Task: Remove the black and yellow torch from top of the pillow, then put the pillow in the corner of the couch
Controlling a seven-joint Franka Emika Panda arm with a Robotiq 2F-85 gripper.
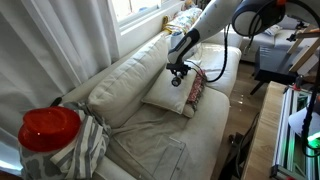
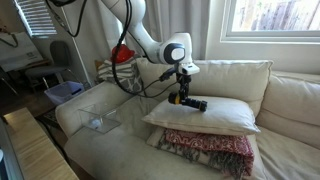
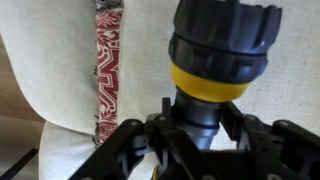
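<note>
The black torch (image 2: 193,103) with a yellow ring lies on the cream pillow (image 2: 215,115), which rests on a red patterned cushion (image 2: 205,150) on the couch (image 2: 110,150). My gripper (image 2: 180,94) is down on the torch's near end. In the wrist view the torch (image 3: 220,50) fills the picture, its narrow body sits between my gripper's fingers (image 3: 200,135), and the fingers press on both of its sides. The pillow (image 3: 50,60) shows beneath. In an exterior view the gripper (image 1: 178,76) is over the pillow (image 1: 163,93).
A clear plastic box (image 2: 98,118) stands on the couch seat beside the pillow. The couch's large back cushions (image 1: 120,75) rise behind it. A red hat (image 1: 48,128) on striped cloth is close to the camera. A metal frame (image 1: 290,110) stands beside the couch.
</note>
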